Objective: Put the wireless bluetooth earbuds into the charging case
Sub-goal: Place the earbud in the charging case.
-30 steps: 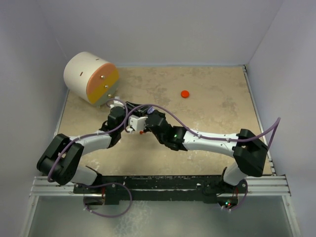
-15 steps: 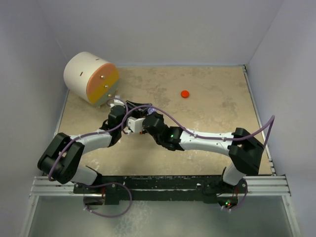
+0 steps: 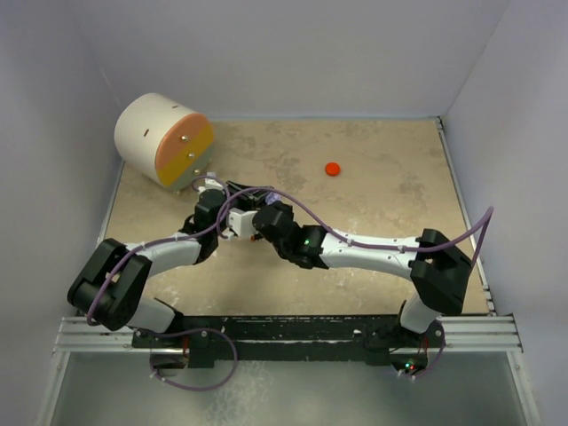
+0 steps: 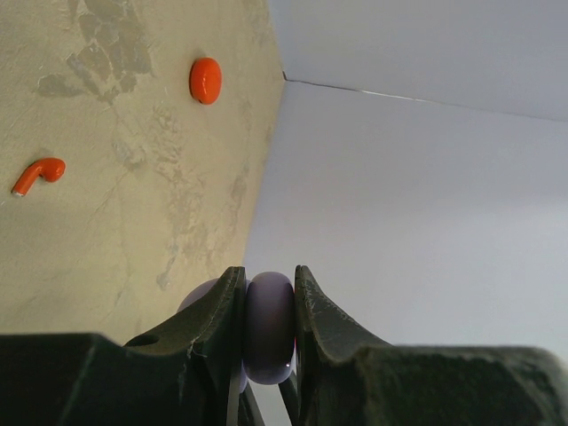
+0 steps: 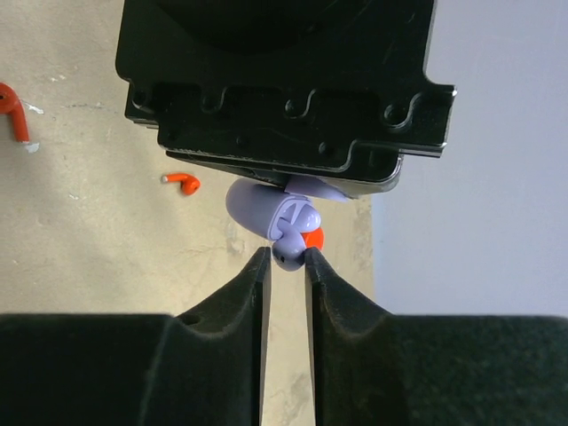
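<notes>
Left gripper (image 4: 269, 280): jaws clamping lavender charging case (image 4: 269, 330).
Right gripper (image 5: 286, 260): jaws narrow, opening at the lavender case.
Desk (image 4: 106, 222): carrying red earbud (image 4: 37, 174), red disc (image 4: 205, 80).

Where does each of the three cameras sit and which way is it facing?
Top external: above and behind the bases, looking down on the table; both arms show.
Left wrist: on the left gripper, looking along the table toward a wall; its fingers clamp the lavender case.
Right wrist: on the right gripper, facing the left gripper's body; its fingers are opening at the lavender case.
Shared: both wrist views show the case and a red earbud.
</notes>
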Tool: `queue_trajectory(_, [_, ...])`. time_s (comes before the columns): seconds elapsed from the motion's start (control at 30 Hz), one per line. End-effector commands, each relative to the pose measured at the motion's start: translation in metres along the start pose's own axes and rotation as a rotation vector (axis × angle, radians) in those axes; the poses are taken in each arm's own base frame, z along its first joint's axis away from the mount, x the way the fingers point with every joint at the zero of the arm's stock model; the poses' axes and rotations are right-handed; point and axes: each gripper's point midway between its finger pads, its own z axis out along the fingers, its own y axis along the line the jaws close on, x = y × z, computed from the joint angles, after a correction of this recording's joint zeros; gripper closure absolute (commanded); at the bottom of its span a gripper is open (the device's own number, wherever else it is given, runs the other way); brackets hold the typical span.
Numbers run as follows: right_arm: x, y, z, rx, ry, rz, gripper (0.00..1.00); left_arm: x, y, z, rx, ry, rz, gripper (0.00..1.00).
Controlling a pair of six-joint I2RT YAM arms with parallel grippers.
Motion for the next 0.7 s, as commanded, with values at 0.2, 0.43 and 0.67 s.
queue_trajectory(0.2, [-0.022,-0.024,-0.019,0.019,-0.105,0.131,0.26,-0.001,-0.054,0.002,0.163,-0.009,0.0,1.0])
queue_trajectory(0.43, [-0.025,-0.067,-0.043,0.132,-0.176,0.257,0.08,-0.003,-0.046,0.003,0.149,-0.019,-0.005,1.0])
queue_trajectory(0.67, [0.005,-0.091,-0.054,0.216,-0.122,0.51,0.0,-0.011,-0.043,-0.001,0.163,-0.033,-0.009,1.0])
